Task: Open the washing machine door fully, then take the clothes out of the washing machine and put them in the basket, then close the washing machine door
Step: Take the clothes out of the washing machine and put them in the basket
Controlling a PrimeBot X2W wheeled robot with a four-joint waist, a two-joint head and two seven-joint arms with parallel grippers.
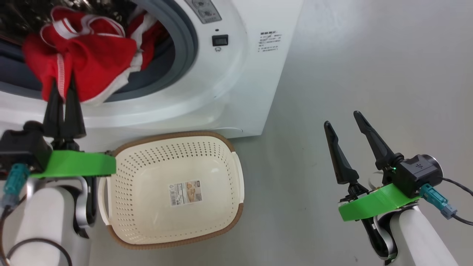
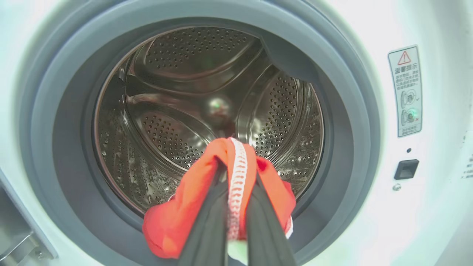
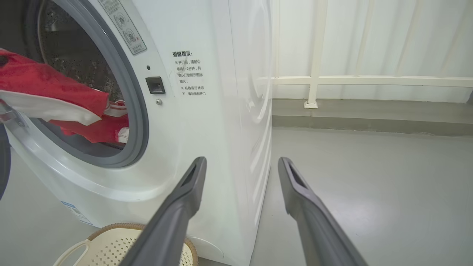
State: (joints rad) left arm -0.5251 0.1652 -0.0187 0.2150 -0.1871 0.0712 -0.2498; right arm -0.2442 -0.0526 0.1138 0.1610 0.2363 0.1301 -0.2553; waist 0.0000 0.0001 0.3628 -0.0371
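At the open white washing machine (image 1: 236, 74) mouth the left gripper (image 1: 63, 87) pinches bright-red white-trimmed clothes (image 1: 92, 55) (right gripper (image 1: 342, 120) spread wide); the near cream perforated plastic basket (image 1: 147, 159) is empty, closing remains.

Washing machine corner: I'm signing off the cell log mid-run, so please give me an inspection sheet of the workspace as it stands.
Surface: smooth grey floor.
Job's things: washing machine with its drum mouth uncovered; red clothes bunched at the mouth, over the grey gasket; basket on the floor before the machine, holding just a sticker.
Clutter: nothing seen.
Grippers: left gripper shut on a fold of the clothes; right gripper open, holding nothing, above the floor beside the machine.
Cables: teal-plugged cables at both wrists, away from the fingers.
Surroundings: white railing on a low kerb behind.
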